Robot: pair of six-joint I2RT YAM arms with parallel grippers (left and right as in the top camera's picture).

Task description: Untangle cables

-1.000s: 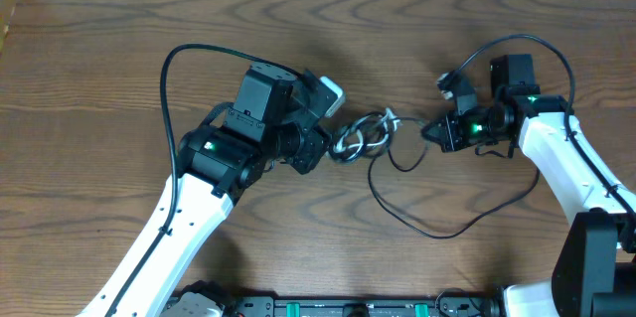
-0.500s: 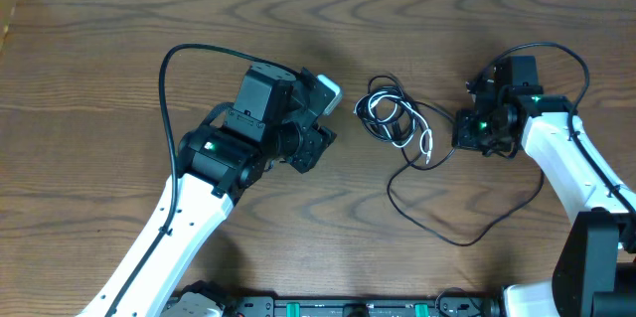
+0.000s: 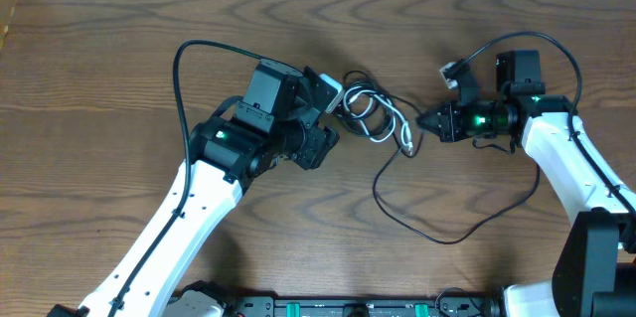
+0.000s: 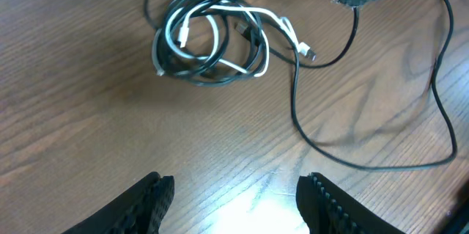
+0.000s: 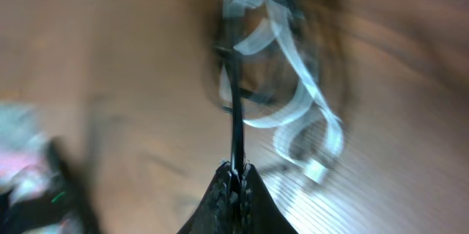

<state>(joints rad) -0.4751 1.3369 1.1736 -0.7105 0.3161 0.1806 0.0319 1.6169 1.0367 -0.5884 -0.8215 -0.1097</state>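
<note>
**Knot dropped, right arm back on the black cord**

A second ago the tangle (image 3: 366, 108) hung from the right gripper only. Now it lies slack on the table (image 3: 99, 79), just beside the left wrist, and the left gripper (image 4: 234, 201) is still empty. Its jaws have spread to a medium gap with nothing between them. The right gripper (image 3: 425, 123), which had backed off half a second ago, has come in again. Its jaws are pinched tight on the black cable (image 3: 437, 237) just short of the knot.

The pull did not free anything: the white cable (image 4: 258, 14) still coils through the black loops, and only its plug end trails loose toward the right gripper. So the 2 cords are still to be separated, and the left side probably needs a fresh hold on the white loops.

Room is generous — bare wood lies in front of the knot and out to the left. The far table edge is near but not close. The long black loop sweeps under the right arm, so a wide swing there could snag it.
</note>
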